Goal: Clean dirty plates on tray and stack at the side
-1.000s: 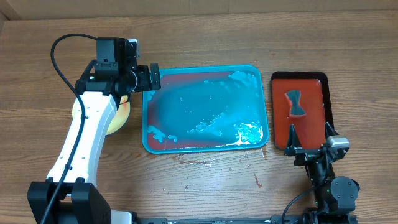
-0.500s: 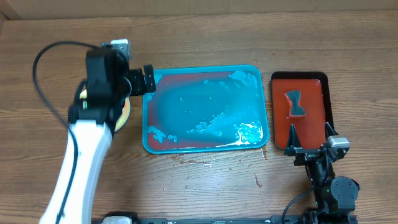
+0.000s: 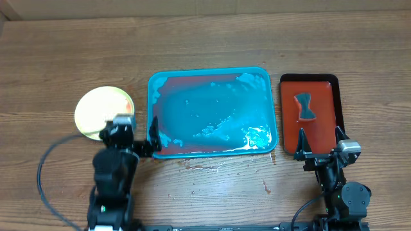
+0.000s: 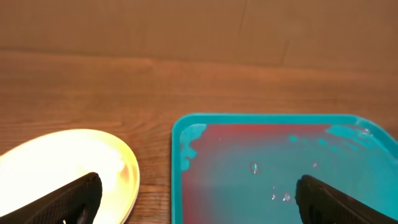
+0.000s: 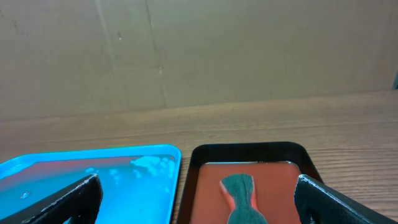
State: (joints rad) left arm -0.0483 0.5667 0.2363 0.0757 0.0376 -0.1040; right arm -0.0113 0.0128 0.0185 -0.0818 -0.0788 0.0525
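Observation:
A pale yellow plate [image 3: 101, 113] lies on the table left of the turquoise tray [image 3: 212, 109], with a reddish smear at its right edge. I cannot tell whether other plates lie under it. No plate is on the tray, which is wet with red smears and foam. My left gripper [image 3: 138, 140] is open and empty, well above the table at the tray's front left corner. In the left wrist view, one finger hangs over the plate [image 4: 68, 165] and the other over the tray [image 4: 176, 155]. My right gripper [image 3: 319, 146] is open and empty at the front end of the red tray.
A red tray with a black rim [image 3: 334, 83] stands right of the turquoise tray and holds a dark green sponge [image 3: 306, 106]. The sponge [image 5: 242, 193] also shows in the right wrist view, on the red tray [image 5: 249, 152]. Reddish drips mark the wood in front of the turquoise tray.
My left arm has pulled back from above the plate and the tray's far left corner toward the table's front edge. The plate is now uncovered. The right arm has not moved.

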